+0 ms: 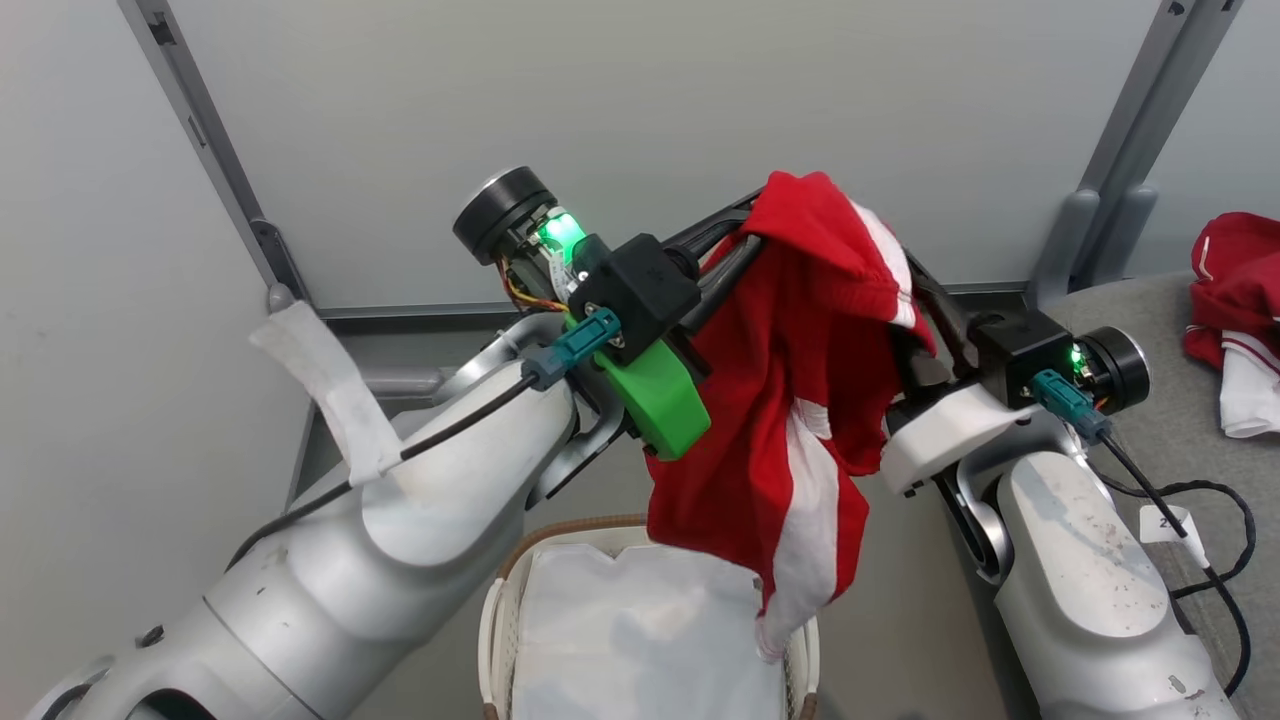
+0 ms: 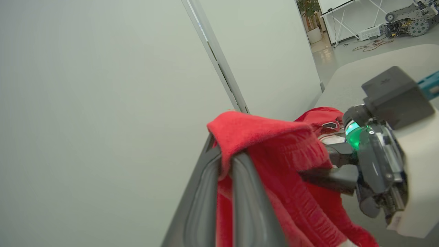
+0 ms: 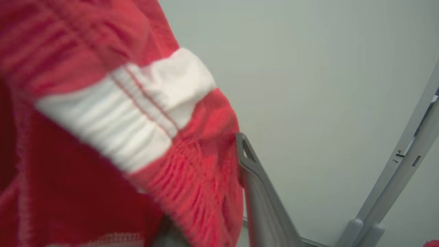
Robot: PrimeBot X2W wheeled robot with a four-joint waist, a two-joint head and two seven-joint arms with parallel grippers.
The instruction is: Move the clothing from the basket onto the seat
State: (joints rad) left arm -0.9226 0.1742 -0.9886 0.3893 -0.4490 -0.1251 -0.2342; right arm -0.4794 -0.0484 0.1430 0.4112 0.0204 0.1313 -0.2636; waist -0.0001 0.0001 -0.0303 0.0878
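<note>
A red piece of clothing [image 1: 790, 400] with white stripes hangs above the basket [image 1: 560, 530], its lowest corner reaching just over the rim. My left gripper [image 1: 750, 235] is shut on the clothing's top edge, and the fabric [image 2: 267, 137] folds over its fingertips [image 2: 240, 164]. My right gripper [image 1: 915, 285] comes in from the right at the elastic waistband [image 3: 123, 106]. One of its fingers [image 3: 253, 178] lies against the cloth and the other is covered. The grey seat [image 1: 1190, 430] at the right carries another red and white piece of clothing [image 1: 1235, 280].
A white liner [image 1: 640, 640] lies inside the basket. Pale wall panels with grey posts [image 1: 1110, 170] stand close behind both arms. Black cables [image 1: 1215, 490] lie on the seat beside my right forearm. Far off, the left wrist view shows an open room with a table [image 2: 346, 10].
</note>
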